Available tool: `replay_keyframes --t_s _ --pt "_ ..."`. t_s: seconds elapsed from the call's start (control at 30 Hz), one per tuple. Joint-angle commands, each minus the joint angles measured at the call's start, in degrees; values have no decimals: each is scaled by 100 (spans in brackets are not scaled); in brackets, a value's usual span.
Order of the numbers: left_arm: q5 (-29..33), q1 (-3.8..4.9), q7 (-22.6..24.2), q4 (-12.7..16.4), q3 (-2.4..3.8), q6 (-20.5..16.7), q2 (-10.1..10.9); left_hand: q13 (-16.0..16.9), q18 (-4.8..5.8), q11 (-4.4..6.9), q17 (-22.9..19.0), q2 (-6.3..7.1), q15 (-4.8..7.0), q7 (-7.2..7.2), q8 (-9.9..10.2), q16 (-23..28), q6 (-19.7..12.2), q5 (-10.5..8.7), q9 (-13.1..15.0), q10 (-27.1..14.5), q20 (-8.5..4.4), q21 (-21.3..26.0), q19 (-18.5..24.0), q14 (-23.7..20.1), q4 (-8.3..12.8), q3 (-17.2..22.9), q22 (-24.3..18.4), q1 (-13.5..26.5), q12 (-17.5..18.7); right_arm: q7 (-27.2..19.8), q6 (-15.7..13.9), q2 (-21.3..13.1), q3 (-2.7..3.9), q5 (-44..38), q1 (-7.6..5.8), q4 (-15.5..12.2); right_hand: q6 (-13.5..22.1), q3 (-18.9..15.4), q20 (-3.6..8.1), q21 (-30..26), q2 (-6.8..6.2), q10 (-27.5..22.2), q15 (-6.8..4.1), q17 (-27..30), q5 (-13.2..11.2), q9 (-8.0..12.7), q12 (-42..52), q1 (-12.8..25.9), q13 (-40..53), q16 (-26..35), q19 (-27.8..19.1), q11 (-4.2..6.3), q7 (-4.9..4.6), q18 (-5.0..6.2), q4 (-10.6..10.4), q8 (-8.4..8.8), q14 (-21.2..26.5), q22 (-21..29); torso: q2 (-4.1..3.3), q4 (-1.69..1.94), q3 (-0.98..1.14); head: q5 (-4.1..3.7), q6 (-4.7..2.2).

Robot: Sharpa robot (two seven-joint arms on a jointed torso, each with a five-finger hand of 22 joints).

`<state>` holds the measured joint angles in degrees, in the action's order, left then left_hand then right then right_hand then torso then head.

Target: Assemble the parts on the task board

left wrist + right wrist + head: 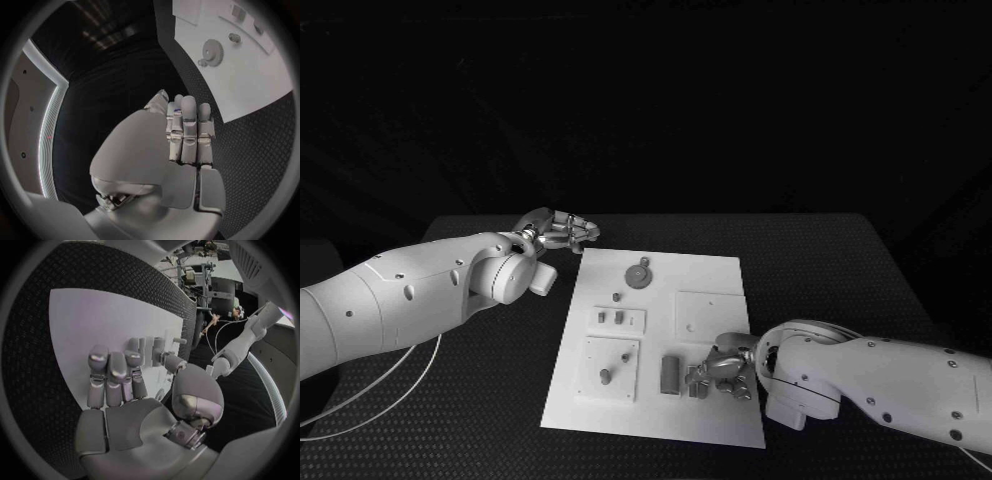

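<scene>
- The task board (711, 300) is laid flat in the middle of the black table (819, 260), so that both arms can reach it from either side.
- The parts are spread over the board: a round gear (639, 275) at the far end, two small pegs (609, 319) in a raised plate on the left, two pegs (606, 376) in a nearer plate, and an upright block (671, 374) near the front edge.
- The right hand (718, 372) is held low over the near part of the board, just right of the upright block; its fingers are stretched forward side by side, and the thumb seems to touch a small part (169, 360). Whether anything is actually pinched cannot be told.
- This placement suggests that work on the near parts is in hand.
- The left hand (557, 229) is kept off the board, just beyond its far left corner, with fingers curled in and nothing in them, probably parked out of the way.
- The gear lies near the left hand, apart from it.
</scene>
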<state>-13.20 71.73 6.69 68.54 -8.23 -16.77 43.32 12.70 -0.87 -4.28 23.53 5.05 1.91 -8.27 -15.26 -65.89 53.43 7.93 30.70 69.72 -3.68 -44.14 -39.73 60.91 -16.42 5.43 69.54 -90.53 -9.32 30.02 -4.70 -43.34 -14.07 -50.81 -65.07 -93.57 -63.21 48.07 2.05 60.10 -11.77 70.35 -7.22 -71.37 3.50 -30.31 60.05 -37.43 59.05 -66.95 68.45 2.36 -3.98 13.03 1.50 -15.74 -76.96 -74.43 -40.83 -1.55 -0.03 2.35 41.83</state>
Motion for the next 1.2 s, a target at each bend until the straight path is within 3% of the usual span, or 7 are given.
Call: replay_keyframes --t_s 0.03,0.43,0.63,0.87,0.97,1.0,1.2 --pt "-21 4 25 13 4 65 -2 -7 87 -12 9 11 -2 -27 32 7 -13 28 -5 14 -295 34 -12 8 -13 35 9 59 38 -130 116 -11 3 -53 7 -28 -24 7 23 36 -54 28 -38 5 -35 -3 -35 22 6 27 18 1 -1 197 -28 -8 3 6 2 -5 0 2 -3" --pt "-24 4 31 10 4 44 0 -7 87 -12 9 10 -2 -27 33 6 -14 28 -5 13 -295 35 -12 8 -12 37 11 60 39 -584 16 -222 27 92 5 -15 20 -2 53 40 -140 29 -45 65 -34 -6 -42 -258 31 91 34 -10 -13 197 180 -10 31 19 7 -7 2 -1 -75" --pt "188 4 34 -17 4 49 -9 -7 87 -14 4 17 -6 -28 32 19 -14 18 -5 15 -292 39 -9 -11 -16 32 16 77 40 -959 255 -477 160 411 -142 -75 137 -73 66 12 -239 -6 -47 114 -21 -1 -36 -406 55 156 32 -45 -50 197 250 30 65 48 14 -10 13 1 -201" --pt "695 4 61 -138 5 39 -66 -7 87 -14 3 7 -6 -28 32 21 -12 7 -4 19 -293 39 -17 -14 -18 34 20 94 39 -2188 175 -471 360 1240 -420 538 303 -366 68 -26 -248 -65 -20 150 109 -5 -25 -531 85 225 -19 -90 -100 197 343 79 121 67 61 -12 0 -80 -749" --pt "876 4 84 -247 7 52 -120 -7 87 -26 -37 10 -19 -25 30 110 -11 -13 -2 22 -290 56 -6 -106 -17 36 27 122 41 -2908 153 -285 526 1791 -439 1153 420 -782 47 -90 141 -157 42 192 385 -66 -54 -748 76 322 -157 -120 -144 197 677 74 212 74 126 -35 9 -77 -935" --pt "880 5 96 -274 9 56 -131 -7 87 -27 -48 10 -24 -25 30 135 -11 -14 -1 21 -289 61 -3 -123 -15 40 29 123 42 -3021 68 -238 560 1915 -440 1307 435 -936 46 -98 311 -163 40 209 445 -97 -53 -815 70 344 -177 -126 -140 197 826 57 216 74 151 -39 12 -82 -1078" --pt "1015 101 189 -523 23 466 -215 -11 87 -78 -286 11 -113 -22 31 652 -24 -55 5 11 -270 103 1 -419 -16 57 51 179 57 -3574 -297 403 934 2265 -444 2859 666 -1200 -85 -644 536 -685 126 572 935 -174 -593 -924 -290 940 -726 -234 -237 183 1097 104 707 303 311 -50 27 -119 -1588"
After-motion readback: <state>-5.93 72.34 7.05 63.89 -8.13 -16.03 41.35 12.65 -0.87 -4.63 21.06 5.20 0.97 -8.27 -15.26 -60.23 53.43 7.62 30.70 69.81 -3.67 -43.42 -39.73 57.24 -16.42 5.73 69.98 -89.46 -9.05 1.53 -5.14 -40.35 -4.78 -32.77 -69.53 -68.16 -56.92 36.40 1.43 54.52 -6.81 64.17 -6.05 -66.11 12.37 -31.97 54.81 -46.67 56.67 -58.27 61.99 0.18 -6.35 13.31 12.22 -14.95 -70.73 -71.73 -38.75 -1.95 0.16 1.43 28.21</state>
